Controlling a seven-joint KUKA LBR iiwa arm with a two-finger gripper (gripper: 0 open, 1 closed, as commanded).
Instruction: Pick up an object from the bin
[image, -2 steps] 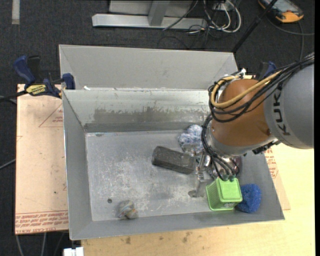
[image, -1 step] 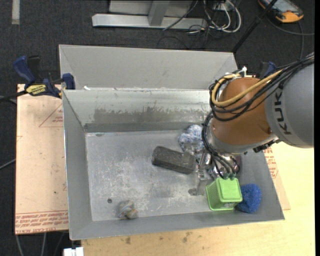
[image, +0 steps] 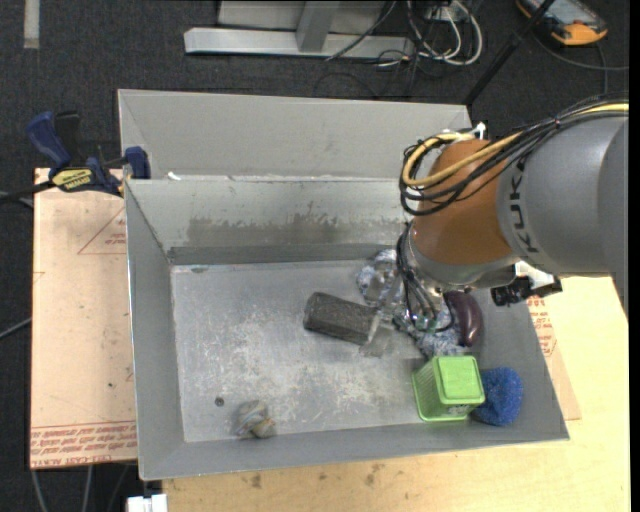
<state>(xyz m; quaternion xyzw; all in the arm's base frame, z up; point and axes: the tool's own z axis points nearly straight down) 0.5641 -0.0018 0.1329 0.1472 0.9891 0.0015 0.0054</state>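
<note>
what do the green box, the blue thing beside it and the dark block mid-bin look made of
Green box: likely moulded plastic, smooth, with crisp square edges.
Blue thing: soft, probably sponge or yarn, with a ragged matte outline.
Dark block: matte grey, possibly foam or rubber; I cannot tell which.

One marking can be read: a maker's name in black capital letters on the big grey rounded metal link of the robot arm (image: 575, 190). It lies at about two o'clock from the middle of the grey metal bin (image: 150, 330). The letters are turned sideways and run along the link's nine o'clock edge, just beside the orange dome-shaped cover (image: 465, 210). "KU" reads plainly; the letters after it are cramped against the curve and hard to tell.
</note>
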